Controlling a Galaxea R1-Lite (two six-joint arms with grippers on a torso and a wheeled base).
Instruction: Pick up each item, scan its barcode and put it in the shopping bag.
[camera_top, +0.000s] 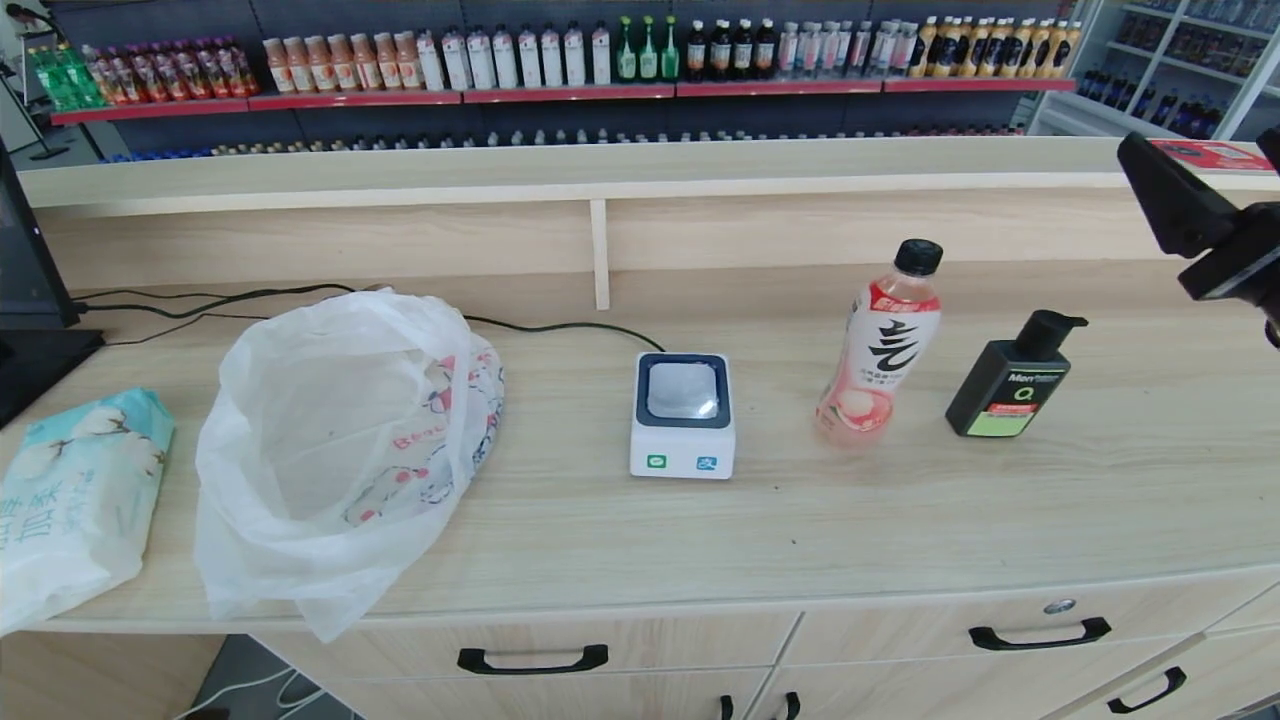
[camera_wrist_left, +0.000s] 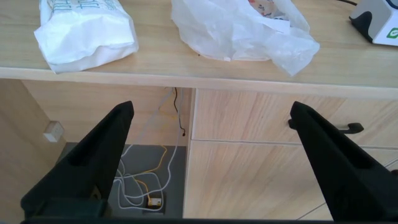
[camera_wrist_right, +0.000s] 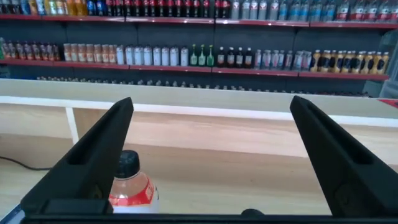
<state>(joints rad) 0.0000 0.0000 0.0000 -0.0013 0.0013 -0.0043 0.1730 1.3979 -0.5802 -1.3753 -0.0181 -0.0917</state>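
While the right pincer (camera_wrist_right: 211, 102) is held wide apart and empty above the surface (camera_top: 900, 520), the pink drink bottle (camera_top: 880, 345) is seen standing just ahead of it, lower down. The left pincer (camera_wrist_left: 211, 109) is spread apart too, kept below the surface edge, with the shopping bag (camera_wrist_left: 242, 31) beyond it.

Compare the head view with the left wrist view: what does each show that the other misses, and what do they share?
Head view adds the pink drink bottle and the dark pump bottle, both standing on the counter to the right of the scanner, plus shelves of drinks behind. Left wrist view adds the open left gripper, low in front of the counter's edge, and cables on the floor underneath. Shared: the shopping bag, the tissue pack beside it, the scanner and the drawer fronts.
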